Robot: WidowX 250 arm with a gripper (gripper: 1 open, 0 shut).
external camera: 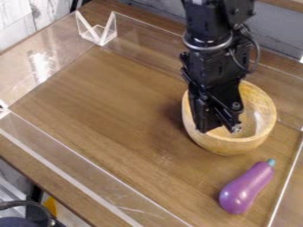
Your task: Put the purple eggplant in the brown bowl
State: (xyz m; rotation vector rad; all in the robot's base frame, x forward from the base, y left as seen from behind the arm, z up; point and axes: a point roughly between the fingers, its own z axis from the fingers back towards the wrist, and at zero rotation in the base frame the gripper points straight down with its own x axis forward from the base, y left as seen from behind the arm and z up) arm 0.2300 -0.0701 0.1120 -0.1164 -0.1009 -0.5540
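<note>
One closed, empty hand (pixel 222 118) pointed down over the brown bowl (pixel 258 131) while your purple eggplant (pixel 245 189) lay on the counter (pixel 112 111) near the bowl.

The table (pixel 106 106) is wood with a mid-brown, lengthwise grain and a smooth, faintly satin finish. Clear plastic walls (pixel 71 191) edge it, glossy and catching pale glare, and a small clear plastic stand (pixel 95 27) sits at 11 o'clock. The brown bowl (pixel 254 133) is light, smooth-turned wood with visible grain and a matt look. The purple eggplant (pixel 245 188), at 5 o'clock, looks like glossy, smooth plastic with bright highlights and a duller teal tip. The gripper (pixel 222 120) is black, mostly matt, seemingly hard plastic or metal.
</note>
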